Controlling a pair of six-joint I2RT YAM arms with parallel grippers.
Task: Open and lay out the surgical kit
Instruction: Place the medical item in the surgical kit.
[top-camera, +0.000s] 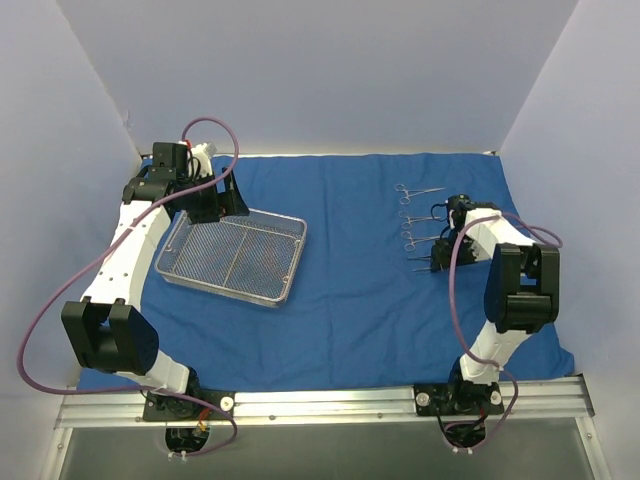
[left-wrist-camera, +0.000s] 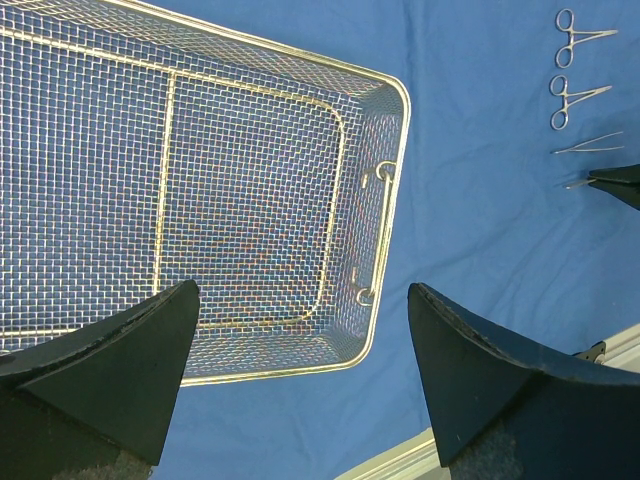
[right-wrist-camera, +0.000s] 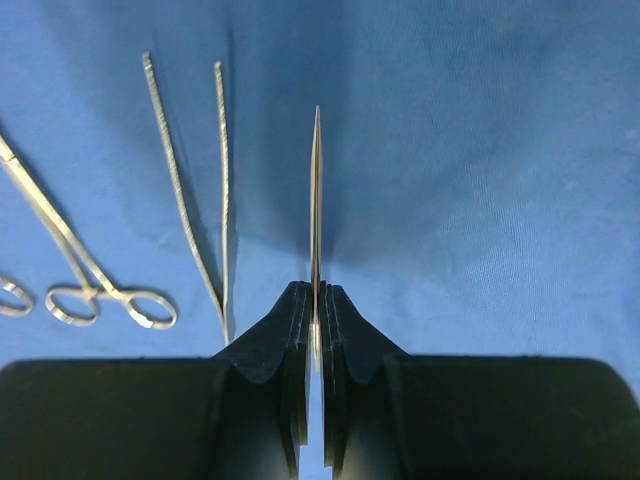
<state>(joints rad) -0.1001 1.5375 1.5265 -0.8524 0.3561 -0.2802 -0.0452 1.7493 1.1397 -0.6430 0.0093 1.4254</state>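
A royal-blue cloth (top-camera: 380, 310) lies spread flat beneath both arms, serving as the working field for the kit. The empty wire tray (top-camera: 235, 255) sits just ahead of the left gripper (left-wrist-camera: 302, 295), whose jaws stand wide and hold nothing; it appears set aside to leave room for the layout. The right gripper (right-wrist-camera: 316, 300), jaws pinched tight on a thin steel instrument (right-wrist-camera: 316, 190), holds it low over the cloth, likely as next in the row. Tweezers (right-wrist-camera: 223, 180) and a ring-handled clamp (right-wrist-camera: 102, 293) lie just left of those jaws, side by side but apart.
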